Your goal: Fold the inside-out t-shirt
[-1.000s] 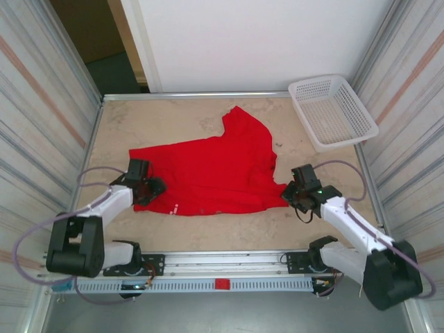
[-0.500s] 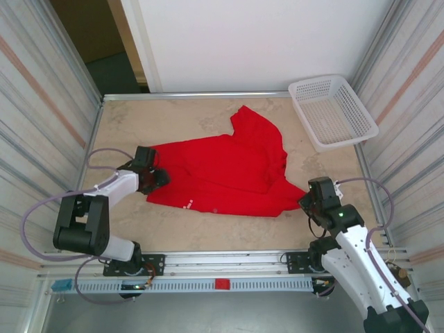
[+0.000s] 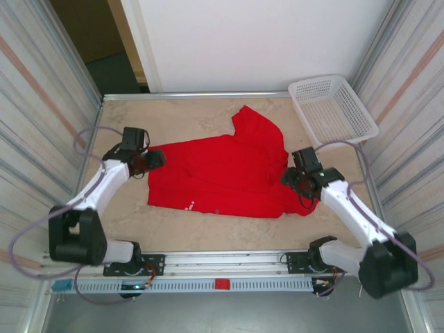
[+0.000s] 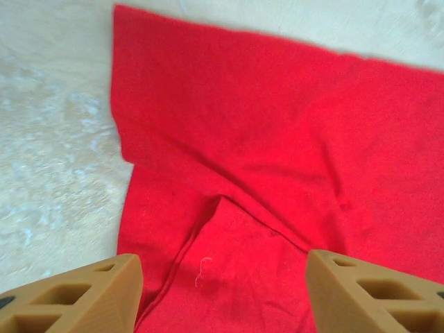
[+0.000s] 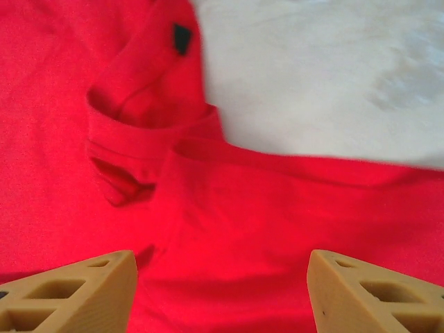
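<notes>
Now: inside-out t-shirt (image 3: 222,177) lies spread on table (image 3: 173,118), between both pincers. Over shirt's left edge, left pincer (image 3: 151,161): jaws wide apart, holding nothing; red cloth beneath and ahead, bare table off to its left. Over shirt's right edge, right pincer (image 3: 288,178): jaws likewise spread, empty; rumpled cloth ahead-left, bare table ahead-right.

The left arm (image 3: 104,186) and the right arm (image 3: 354,211) are white, with chunky black joints and big black blocks down at the bottom. A thin purple cable (image 3: 340,143) loops out from each one. The fingers (image 4: 83,291) are caramel-coloured wedges with little triangle holes.
</notes>
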